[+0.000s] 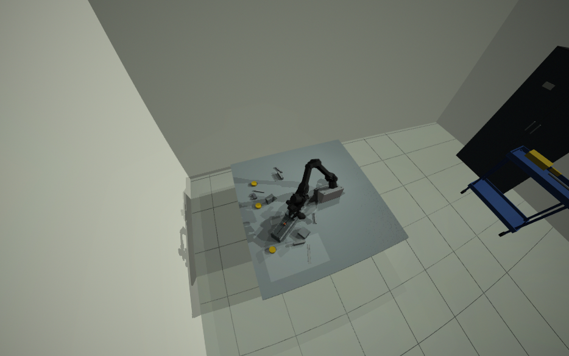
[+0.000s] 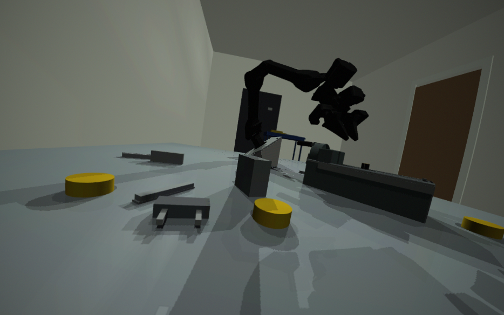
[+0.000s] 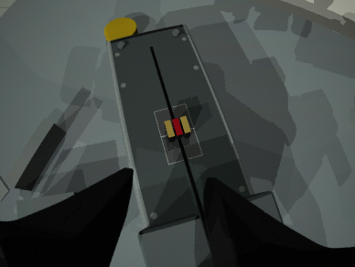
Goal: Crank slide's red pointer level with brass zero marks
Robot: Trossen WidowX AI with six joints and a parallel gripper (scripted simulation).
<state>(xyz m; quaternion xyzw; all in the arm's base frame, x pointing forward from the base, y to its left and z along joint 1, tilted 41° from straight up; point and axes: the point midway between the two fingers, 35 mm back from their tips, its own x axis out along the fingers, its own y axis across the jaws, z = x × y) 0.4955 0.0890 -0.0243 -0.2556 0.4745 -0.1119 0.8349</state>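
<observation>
The machine [image 1: 277,236] [image 2: 367,191] [image 3: 160,91] stands on the grey-blue desk [image 1: 356,222] [image 2: 122,267], its red pointer [image 3: 177,126] between two brass marks [image 3: 169,129], below the partly spread, unladen claw [image 1: 296,214] [image 2: 352,139] [image 3: 169,182]; a tiled floor [image 1: 419,302] surrounds the desk.

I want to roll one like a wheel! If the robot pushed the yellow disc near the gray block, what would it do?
The yellow disc would probably slide, since it lies flat. Being low and wide, it seems unlikely to tip.
</observation>
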